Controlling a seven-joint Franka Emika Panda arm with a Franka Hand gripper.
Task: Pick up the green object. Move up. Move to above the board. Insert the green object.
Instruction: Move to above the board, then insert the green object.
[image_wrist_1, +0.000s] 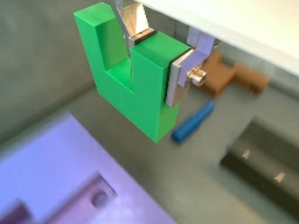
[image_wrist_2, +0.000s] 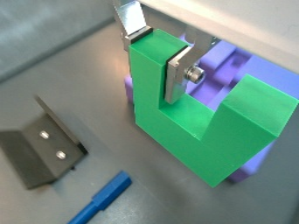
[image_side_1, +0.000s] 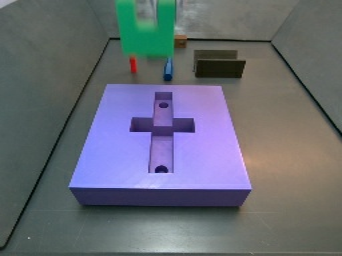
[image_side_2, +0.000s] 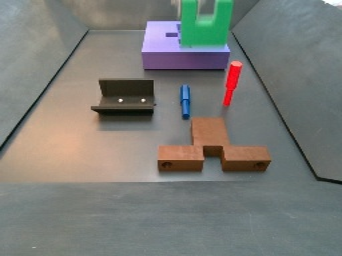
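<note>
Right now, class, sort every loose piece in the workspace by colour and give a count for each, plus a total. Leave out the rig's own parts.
Green: 1, the green object, held in the gripper near the board
Purple: 1, the board
Red: 1, the red peg
Blue: 1, the blue stick
Brown: 1, the brown block
Total: 5
The fixture is not counted.

- I'm seeing the gripper (image_wrist_2: 156, 58) holding the green object (image_wrist_2: 205, 122) aloft, air clear beneath.
- The board (image_side_1: 163, 140) top is lying unobstructed; fixture (image_side_1: 219, 66), red peg (image_side_1: 132, 64), blue pen (image_side_1: 168, 69) behind.
</note>
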